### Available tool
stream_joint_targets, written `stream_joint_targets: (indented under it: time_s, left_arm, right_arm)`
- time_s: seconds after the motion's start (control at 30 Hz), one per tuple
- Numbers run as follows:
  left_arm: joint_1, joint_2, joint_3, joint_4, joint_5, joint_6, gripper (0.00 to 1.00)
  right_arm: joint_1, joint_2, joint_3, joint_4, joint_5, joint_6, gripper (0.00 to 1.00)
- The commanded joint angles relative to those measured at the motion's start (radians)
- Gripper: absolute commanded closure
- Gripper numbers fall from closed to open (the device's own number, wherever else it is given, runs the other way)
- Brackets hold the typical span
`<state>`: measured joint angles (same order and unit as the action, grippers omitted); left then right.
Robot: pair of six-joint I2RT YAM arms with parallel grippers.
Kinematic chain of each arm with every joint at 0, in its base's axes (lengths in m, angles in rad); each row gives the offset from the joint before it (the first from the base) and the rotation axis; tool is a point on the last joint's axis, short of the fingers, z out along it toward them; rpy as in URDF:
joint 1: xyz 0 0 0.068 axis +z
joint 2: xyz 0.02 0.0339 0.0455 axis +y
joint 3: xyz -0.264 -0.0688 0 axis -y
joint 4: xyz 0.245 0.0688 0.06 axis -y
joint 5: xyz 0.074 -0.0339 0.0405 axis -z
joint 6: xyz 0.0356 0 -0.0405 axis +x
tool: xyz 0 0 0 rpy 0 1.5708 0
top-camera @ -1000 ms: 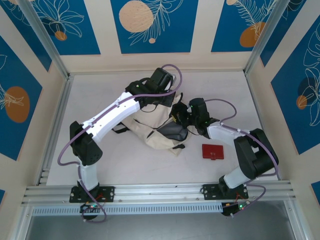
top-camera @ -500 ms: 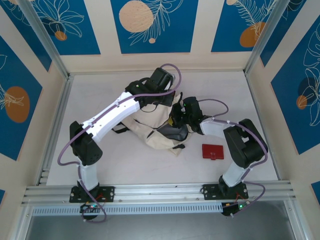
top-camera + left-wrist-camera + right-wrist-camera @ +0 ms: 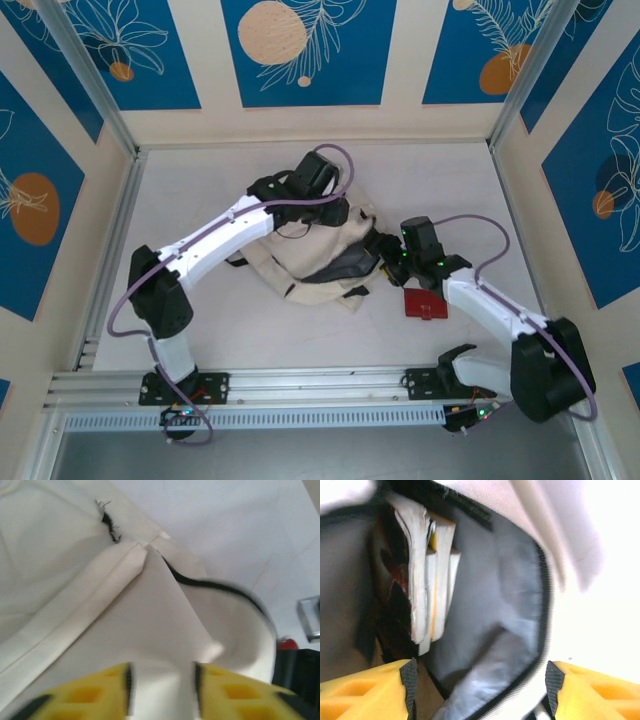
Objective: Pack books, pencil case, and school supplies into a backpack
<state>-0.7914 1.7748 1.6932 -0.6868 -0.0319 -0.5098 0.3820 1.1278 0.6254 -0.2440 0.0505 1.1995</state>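
The books (image 3: 427, 580) are already in, standing on edge inside the grey-lined main compartment of the backpack (image 3: 300, 265), which lies mid-desk with its zipped mouth facing the right arm. The step in hand looks like letting go of the bag's mouth to regrip the bag, while the pencil case (image 3: 428, 305) lies flat on the desk (image 3: 200, 180) just beside the bag, partly under the right arm. The right fingers (image 3: 590, 690) are spread wide at the mouth and hold nothing. The left fingers (image 3: 90, 695) are partly apart astride a fold of cream fabric, apparently loose between them. Next, the right arm should probably take hold of the bag's fabric while the left re-pinches the flap.
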Motion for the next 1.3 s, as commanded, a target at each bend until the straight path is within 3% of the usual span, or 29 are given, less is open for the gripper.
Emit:
stream_joint_targets:
  time_s: [0.0,0.13,0.37,0.47,0.57,0.67,0.87,1.27]
  left_arm:
    - [0.029,-0.123,-0.097,0.051,0.007,-0.041,0.39]
    - [0.087,-0.237,-0.269,0.064,-0.013,-0.105,0.21]
    - [0.227,-0.417,-0.572,0.083,0.001,-0.205,0.17]
    - [0.289,-0.471,-0.681,0.097,0.051,-0.234,0.17]
    - [0.32,-0.497,-0.756,0.126,0.103,-0.258,0.17]
    - [0.324,-0.481,-0.814,0.199,0.168,-0.284,0.2]
    - [0.322,-0.387,-0.894,0.364,0.306,-0.34,0.29]
    - [0.318,-0.237,-0.878,0.453,0.336,-0.312,0.35]
  right_arm:
    - [-0.02,-0.094,0.036,-0.258,0.146,-0.147,0.3]
    - [0.01,-0.091,0.122,-0.345,0.14,-0.267,0.32]
    - [0.294,0.087,0.381,-0.526,0.289,-0.354,0.36]
    - [0.409,0.175,0.444,-0.505,0.28,-0.345,0.36]
    - [0.454,0.286,0.48,-0.465,0.209,-0.324,0.36]
    - [0.457,0.369,0.469,-0.391,0.138,-0.305,0.36]
    - [0.401,0.481,0.462,-0.327,0.118,-0.311,0.36]
    - [0.23,0.717,0.618,-0.281,0.167,-0.454,0.38]
